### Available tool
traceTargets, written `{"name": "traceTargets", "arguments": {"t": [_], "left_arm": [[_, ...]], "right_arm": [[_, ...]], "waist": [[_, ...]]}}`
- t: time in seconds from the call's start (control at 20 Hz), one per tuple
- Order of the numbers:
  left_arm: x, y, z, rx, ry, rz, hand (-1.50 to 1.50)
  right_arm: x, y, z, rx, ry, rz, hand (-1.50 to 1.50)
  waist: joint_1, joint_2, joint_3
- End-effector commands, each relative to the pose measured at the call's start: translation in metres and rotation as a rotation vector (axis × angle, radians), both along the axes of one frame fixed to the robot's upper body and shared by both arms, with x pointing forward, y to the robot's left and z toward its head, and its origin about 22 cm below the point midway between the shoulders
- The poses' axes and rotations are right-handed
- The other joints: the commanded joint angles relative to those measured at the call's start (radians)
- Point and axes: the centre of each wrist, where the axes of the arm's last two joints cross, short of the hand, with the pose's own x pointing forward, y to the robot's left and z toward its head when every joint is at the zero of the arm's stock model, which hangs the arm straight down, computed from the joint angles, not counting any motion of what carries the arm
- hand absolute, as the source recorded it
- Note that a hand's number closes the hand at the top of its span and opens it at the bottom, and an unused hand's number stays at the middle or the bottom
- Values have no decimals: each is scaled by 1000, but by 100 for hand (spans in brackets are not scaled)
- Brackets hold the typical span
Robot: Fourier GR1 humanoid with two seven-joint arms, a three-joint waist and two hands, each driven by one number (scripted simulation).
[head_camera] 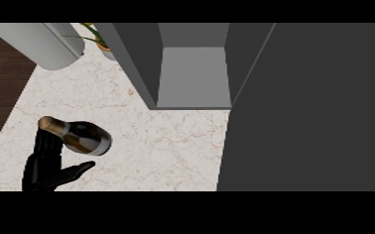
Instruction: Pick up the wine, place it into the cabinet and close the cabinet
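Observation:
The wine bottle, dark with a gold neck and a pale band, shows at the lower left of the marble counter. My left hand rises from the lower edge just beside it. Its fingers are straight and reach up behind the bottle's left side, and the thumb sticks out to the right below the bottle. Nothing is curled round the bottle. The grey cabinet stands open at the top middle, its inside bare. Its dark door is swung out and fills the right side. My right hand shows nowhere.
A pale grey rounded appliance sits at the top left, with a potted plant next to the cabinet's left wall. Dark wooden floor lies past the counter's left edge.

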Motion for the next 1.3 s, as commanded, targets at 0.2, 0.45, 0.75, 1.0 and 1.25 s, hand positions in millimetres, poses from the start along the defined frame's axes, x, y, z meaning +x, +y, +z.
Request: {"name": "traceTargets", "arguments": {"t": [0.2, 0.45, 0.75, 1.0, 1.25], "left_arm": [[7, 2, -31, -73, 15, -30, -150], [-3, -10, -55, -143, -25, -23, -150], [14, -24, -56, -167, -52, -75, -150], [17, -21, -57, -165, -57, -73, -150], [28, -24, -53, -152, -115, -64, -150]], "right_arm": [[-24, -4, 11, 12, -10, 43, -150], [-23, 11, 14, 16, -29, 27, -150], [-22, 6, -5, 21, 1, 32, -150], [-6, 2, 3, 23, -5, 50, -150], [-14, 6, 12, 16, 4, 48, -150]], "waist": [[-3, 0, 0], [-4, 1, -1], [-3, 0, 0], [-4, 2, 0], [-9, 3, -2]]}}
